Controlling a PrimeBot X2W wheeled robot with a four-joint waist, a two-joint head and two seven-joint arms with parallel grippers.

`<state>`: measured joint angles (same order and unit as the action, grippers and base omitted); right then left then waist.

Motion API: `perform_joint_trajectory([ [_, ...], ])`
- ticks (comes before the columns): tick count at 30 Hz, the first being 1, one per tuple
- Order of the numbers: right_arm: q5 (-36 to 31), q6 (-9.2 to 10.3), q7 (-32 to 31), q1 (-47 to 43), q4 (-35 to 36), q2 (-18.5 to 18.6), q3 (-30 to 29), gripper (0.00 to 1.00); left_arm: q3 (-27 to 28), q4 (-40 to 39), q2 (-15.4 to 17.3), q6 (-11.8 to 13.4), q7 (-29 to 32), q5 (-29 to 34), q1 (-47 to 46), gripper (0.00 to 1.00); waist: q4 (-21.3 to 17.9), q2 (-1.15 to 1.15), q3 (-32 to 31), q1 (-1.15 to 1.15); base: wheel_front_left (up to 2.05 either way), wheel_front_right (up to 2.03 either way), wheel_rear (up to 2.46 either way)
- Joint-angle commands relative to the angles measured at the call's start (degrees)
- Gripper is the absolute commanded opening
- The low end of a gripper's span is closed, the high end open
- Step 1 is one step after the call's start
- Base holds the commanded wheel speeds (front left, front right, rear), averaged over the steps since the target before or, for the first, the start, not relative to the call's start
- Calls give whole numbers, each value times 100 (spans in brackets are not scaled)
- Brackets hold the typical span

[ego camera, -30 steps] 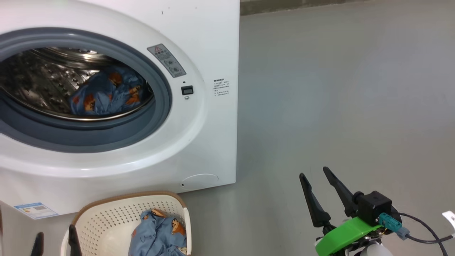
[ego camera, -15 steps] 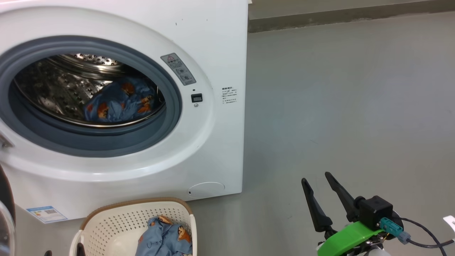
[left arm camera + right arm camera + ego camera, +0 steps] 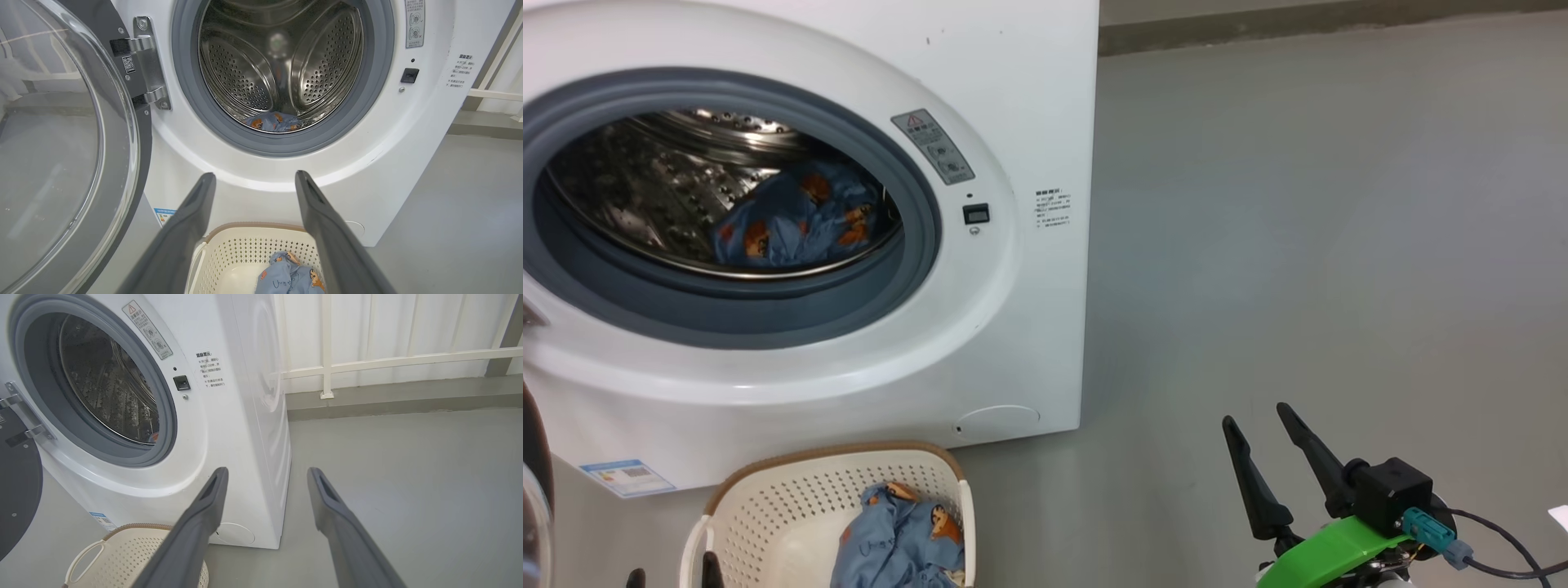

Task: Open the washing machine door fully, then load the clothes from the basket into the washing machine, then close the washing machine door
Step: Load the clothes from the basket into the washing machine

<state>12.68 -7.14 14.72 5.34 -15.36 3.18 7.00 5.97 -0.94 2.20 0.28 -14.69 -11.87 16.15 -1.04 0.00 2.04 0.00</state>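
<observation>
The left tool (image 3: pixel 254 174) is held with its fingers spread wide and nothing gripped between them. The right tool (image 3: pixel 1254 414) is likewise parted and empty, poised over bare floor (image 3: pixel 1298 245) well to the side of the washing machine (image 3: pixel 408 134). The washing machine door (image 3: pixel 61 134) is swung wide on its hinge, off to the left of the left tool, so the opening step is judged done. One bundle of the clothes (image 3: pixel 273 121) is seen ahead of the left tool, lying at the bottom of the drum (image 3: pixel 253 73). A second bundle (image 3: pixel 288 275) is found in the basket (image 3: pixel 241 249), which is set on the floor just in front of the machine. Loading is therefore judged to be partly done.

The coming move turns on one relation: the second bundle lies below the left tool and somewhat to its right, nearer the right-hand finger and toward the basket's right wall. It is crumpled into a heap, so no clear long axis can be made out, and no particular wrist turn seems called for. The left arm is plainly the nearer, while the right tool stands well apart from the basket. A descent into the basket, shifted a little to the right, would be needed before the fingers are closed on the fabric.
</observation>
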Motion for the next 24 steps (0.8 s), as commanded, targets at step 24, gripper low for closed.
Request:
perform_joint_trajectory([
  [24,-197,-35,28,625,279,-30,21,100,-237,1251,68,-598,-30,-447,-1875,100,-96,0,2400,0,0,0,0],
])
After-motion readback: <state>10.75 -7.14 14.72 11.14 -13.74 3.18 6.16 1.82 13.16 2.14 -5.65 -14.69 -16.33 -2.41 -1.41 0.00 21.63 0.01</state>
